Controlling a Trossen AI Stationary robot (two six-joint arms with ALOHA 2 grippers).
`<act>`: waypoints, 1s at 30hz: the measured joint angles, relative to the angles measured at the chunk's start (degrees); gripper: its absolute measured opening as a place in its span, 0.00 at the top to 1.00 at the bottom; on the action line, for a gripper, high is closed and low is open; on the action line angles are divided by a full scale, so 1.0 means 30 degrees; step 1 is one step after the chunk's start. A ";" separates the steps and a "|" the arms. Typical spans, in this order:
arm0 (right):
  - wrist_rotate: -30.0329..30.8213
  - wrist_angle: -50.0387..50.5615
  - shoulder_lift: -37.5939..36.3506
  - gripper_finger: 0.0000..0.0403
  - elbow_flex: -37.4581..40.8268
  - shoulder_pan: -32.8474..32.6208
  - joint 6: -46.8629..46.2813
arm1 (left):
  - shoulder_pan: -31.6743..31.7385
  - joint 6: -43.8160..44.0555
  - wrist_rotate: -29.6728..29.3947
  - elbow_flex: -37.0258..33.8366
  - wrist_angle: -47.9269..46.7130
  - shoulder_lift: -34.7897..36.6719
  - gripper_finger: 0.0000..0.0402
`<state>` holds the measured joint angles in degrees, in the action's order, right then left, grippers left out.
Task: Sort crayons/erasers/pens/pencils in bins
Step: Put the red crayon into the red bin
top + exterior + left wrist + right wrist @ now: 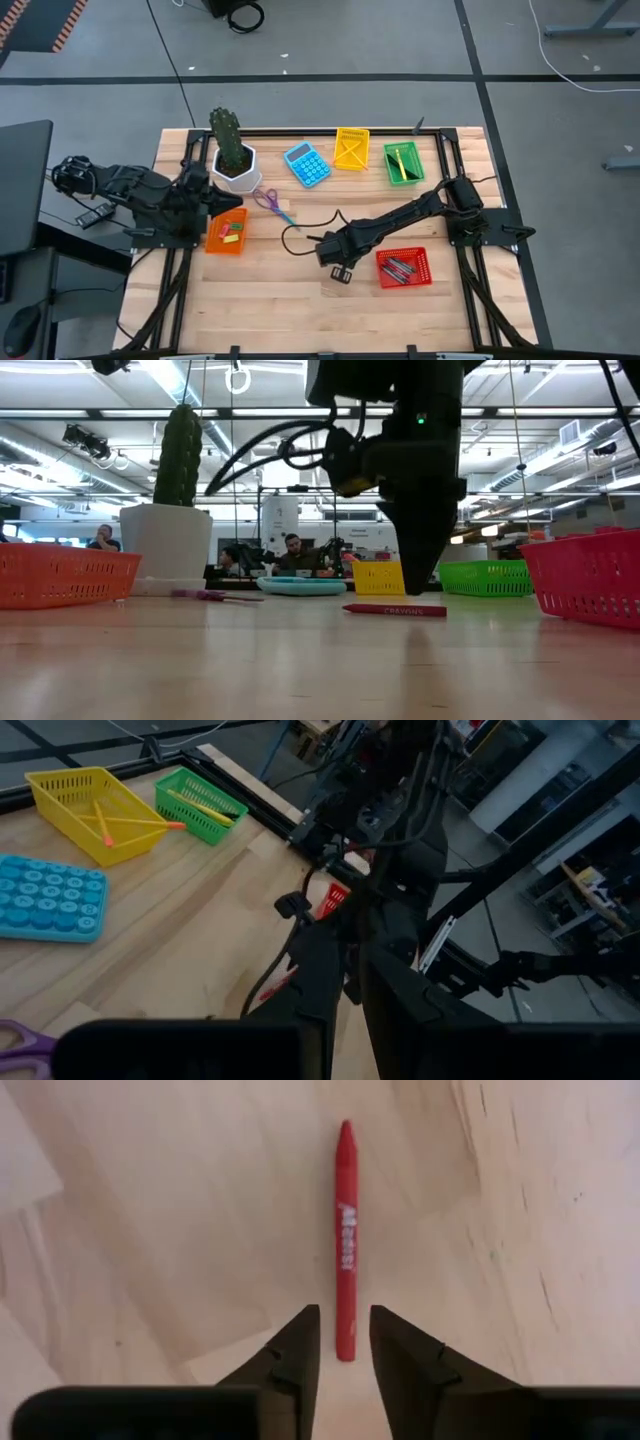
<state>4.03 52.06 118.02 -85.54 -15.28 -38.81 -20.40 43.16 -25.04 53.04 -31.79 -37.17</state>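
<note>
A red crayon (pixel 345 1230) lies flat on the wooden table; the low view shows it too (pixel 395 610). My right gripper (pixel 345 1328) points down over the crayon's near end, open by a narrow gap. One finger stands on each side of that end without touching it. In the high view this gripper (pixel 340 268) is just left of the red bin (pixel 403 268), which holds dark pens. My left gripper (pixel 212 195) waits, slightly open, beside the white plant pot (pixel 236 170), above the orange bin (pixel 226 231) with pink and green erasers.
A yellow bin (pixel 351 148) and a green bin (pixel 403 163) with pencils stand at the far edge. A blue calculator (pixel 307 164) lies beside them. Purple-handled scissors (pixel 272 205) lie left of centre. People sit in the room beyond the table (pixel 290 550).
</note>
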 joint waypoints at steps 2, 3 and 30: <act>0.0095 -0.0034 -0.0017 0.74 0.0023 0.0025 -0.0013 | -0.0007 0.0005 0.0007 0.0000 0.0116 -0.0279 0.87; 0.0143 -0.0006 -0.0051 0.74 0.0029 0.0024 -0.0080 | 0.0000 0.0014 0.0015 -0.0007 0.0179 -0.0364 0.87; 0.0475 -0.4557 -0.0255 0.73 0.2810 0.0032 -0.1093 | -0.0029 0.0918 0.0737 -0.0015 0.1219 -0.1756 0.87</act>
<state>5.45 38.39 117.25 -77.11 -15.18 -42.09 -20.49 45.91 -22.83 52.99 -28.14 -42.44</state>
